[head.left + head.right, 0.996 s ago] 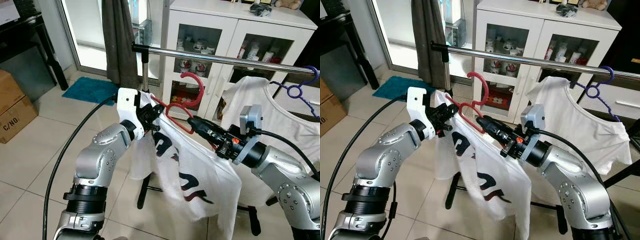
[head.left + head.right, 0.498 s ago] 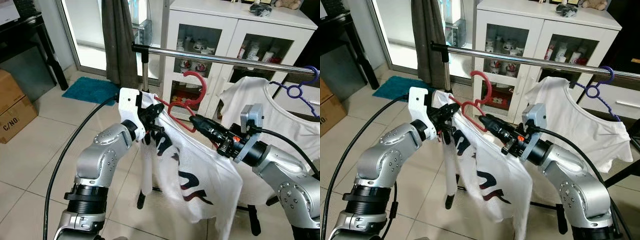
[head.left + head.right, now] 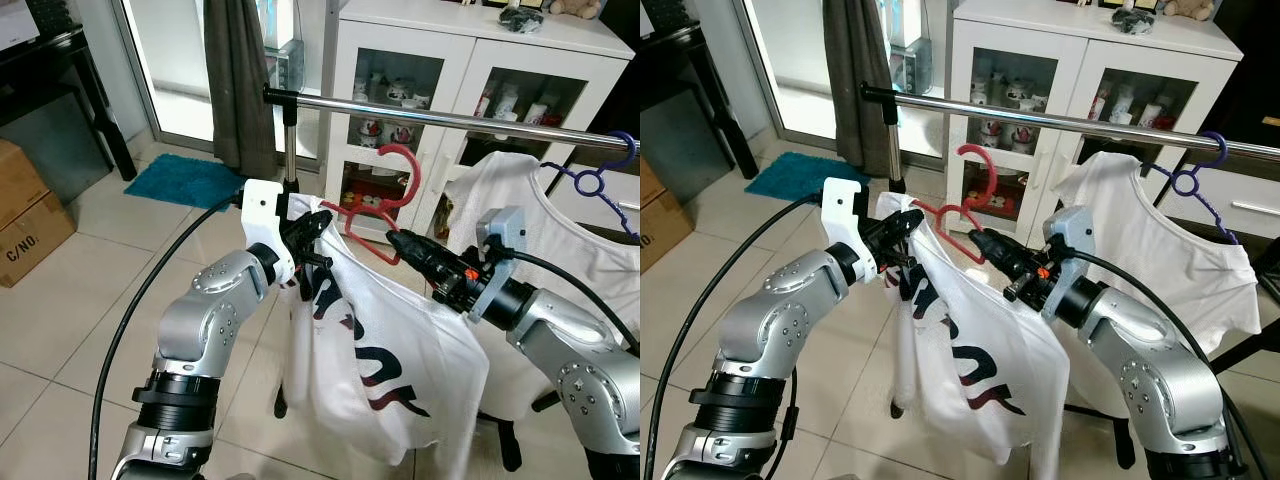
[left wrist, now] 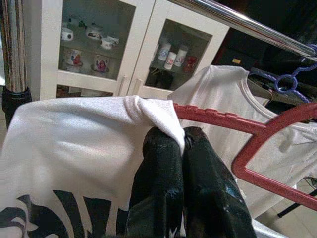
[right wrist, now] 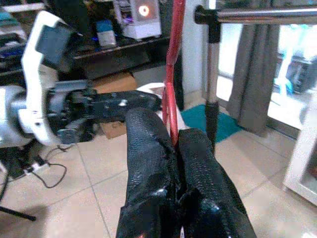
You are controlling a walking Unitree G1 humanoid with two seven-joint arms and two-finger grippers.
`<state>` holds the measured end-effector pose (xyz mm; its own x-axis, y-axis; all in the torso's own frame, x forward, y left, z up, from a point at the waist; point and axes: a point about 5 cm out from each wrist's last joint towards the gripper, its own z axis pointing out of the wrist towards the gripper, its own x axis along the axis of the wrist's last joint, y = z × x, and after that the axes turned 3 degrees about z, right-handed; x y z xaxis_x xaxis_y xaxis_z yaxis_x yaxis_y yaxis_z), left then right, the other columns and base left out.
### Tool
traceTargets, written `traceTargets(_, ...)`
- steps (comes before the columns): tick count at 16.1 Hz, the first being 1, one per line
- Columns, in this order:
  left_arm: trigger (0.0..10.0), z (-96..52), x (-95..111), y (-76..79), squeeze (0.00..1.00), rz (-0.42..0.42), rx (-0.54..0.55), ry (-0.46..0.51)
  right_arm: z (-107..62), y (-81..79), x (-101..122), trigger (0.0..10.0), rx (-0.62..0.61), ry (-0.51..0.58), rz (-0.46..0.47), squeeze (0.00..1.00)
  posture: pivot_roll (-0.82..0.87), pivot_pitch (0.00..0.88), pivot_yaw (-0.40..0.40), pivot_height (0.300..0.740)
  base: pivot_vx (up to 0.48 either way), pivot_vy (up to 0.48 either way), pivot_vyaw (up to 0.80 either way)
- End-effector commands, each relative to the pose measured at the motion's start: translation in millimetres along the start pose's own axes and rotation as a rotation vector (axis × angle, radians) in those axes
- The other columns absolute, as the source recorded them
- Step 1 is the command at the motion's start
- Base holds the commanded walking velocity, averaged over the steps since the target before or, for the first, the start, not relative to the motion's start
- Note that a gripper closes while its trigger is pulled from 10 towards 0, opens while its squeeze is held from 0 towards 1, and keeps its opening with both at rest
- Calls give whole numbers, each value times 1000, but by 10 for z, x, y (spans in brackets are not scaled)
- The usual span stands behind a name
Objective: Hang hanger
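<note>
Head views: the red hanger [image 3: 375, 205] carrying a white T-shirt [image 3: 385, 345] sits below the steel rail [image 3: 450, 118], hook not yet over it.

Left wrist: left end effector [image 4: 179, 144] pinches the shirt shoulder.

Right wrist: right end effector [image 5: 171, 144] clamps the hanger.

Head stereo pair looks forward-down at rail [image 3: 450, 118]; wrist cams look close along their fingers, both sharing the hanger [image 4: 257, 144].

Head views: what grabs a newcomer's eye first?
The red hanger carrying a white printed T-shirt, held up just below the steel rail by both arms. The left tool pinches the shirt's shoulder; the right tool grips the hanger. Another white shirt hangs right on a purple hanger.
</note>
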<state>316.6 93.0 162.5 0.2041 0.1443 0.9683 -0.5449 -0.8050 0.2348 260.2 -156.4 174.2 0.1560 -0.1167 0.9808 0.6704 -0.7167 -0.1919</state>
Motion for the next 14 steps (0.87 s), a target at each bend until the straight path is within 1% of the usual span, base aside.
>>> traceTargets(1,0,-2,23,6,0,8,6,10,0,24,57,10000,-34,7,-17,0,-80,0,-19,740,0,0,0)
traceTargets(4,0,-3,-7,15,0,16,10,-7,8,121,34,10000,-158,-9,-16,0,-81,0,-18,740,0,0,0)
traceTargets(7,0,-5,-6,-11,0,49,27,-17,-12,250,-37,10000,-286,-48,-24,0,-80,0,-17,740,0,0,0)
traceTargets(10,0,-3,-2,10,0,117,8,-39,1,307,-61,10000,-362,-55,-24,0,-77,0,-18,740,0,0,0)
traceTargets(12,0,-7,-18,50,0,162,-21,-59,18,289,-88,10000,-359,-64,-24,0,-73,0,-18,740,0,0,0)
traceTargets(13,0,-13,-50,56,0,173,-24,-82,53,236,-56,10000,-331,-30,-14,0,-72,0,-16,740,0,0,0)
traceTargets(14,0,-18,-77,57,0,183,-26,-104,71,215,-15,10000,-323,4,-9,0,-73,0,-13,740,0,0,0)
